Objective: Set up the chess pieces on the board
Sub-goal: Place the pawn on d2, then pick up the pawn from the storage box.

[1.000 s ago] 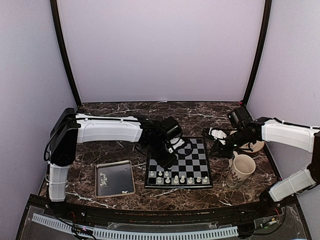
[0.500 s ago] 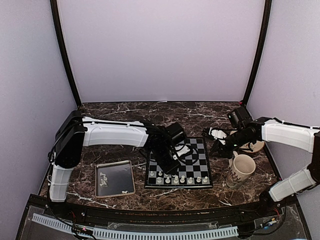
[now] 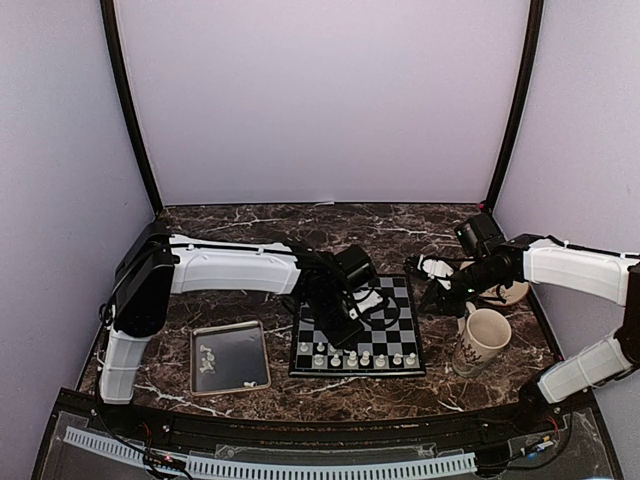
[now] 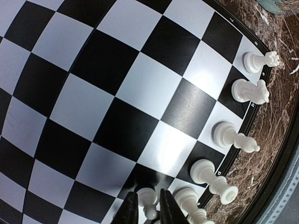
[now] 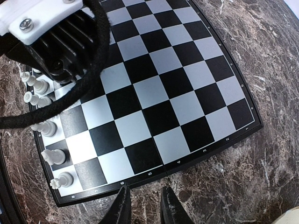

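Note:
The board (image 3: pixel 385 315) lies at the table's middle, with a row of several whitish chess pieces (image 3: pixel 357 357) along its near edge. My left gripper (image 3: pixel 343 333) hangs low over the board just behind that row. In the left wrist view it (image 4: pixel 148 212) is slightly open around a small white pawn (image 4: pixel 148 199) over a dark square, beside the standing row (image 4: pixel 229 136). My right gripper (image 3: pixel 430 300) hovers just off the board's right edge. In the right wrist view its fingertips (image 5: pixel 122 205) stand slightly apart with only marble between them, near the board's rim (image 5: pixel 187 161).
A silver-rimmed metal tray (image 3: pixel 232 350) left of the board holds a few loose pieces (image 3: pixel 208 358). A cream mug (image 3: pixel 483 340) stands right of the board, with a saucer (image 3: pixel 512 292) behind it. The left arm's body and cable (image 5: pixel 56 42) cover the board's far corner.
My left gripper has shifted a little to the right over the board, with its arm stretching further. The right arm has not moved.

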`<state>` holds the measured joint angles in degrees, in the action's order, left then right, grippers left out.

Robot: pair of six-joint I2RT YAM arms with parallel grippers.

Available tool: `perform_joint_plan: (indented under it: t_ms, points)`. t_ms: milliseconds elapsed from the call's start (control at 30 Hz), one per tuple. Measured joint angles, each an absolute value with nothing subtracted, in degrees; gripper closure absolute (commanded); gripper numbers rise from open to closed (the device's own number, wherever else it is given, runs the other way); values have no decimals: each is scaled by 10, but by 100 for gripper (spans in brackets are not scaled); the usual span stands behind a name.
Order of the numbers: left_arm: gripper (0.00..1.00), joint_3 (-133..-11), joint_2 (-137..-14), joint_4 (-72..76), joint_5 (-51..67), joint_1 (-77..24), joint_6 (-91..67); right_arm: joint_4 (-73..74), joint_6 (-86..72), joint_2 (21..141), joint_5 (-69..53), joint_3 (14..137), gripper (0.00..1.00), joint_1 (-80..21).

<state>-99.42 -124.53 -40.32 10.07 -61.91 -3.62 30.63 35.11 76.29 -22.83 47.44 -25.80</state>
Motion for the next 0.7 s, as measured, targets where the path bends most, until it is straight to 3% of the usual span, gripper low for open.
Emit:
perform_joint_plan:
  t_ms: [533, 700]
  points:
    - [71, -1028, -1243, -415, 42, -620, -47, 307, 351, 763, -229, 474, 76, -258]
    - [70, -958, -1167, -418, -23, -605, -99, 307, 351, 763, -228, 474, 77, -258]
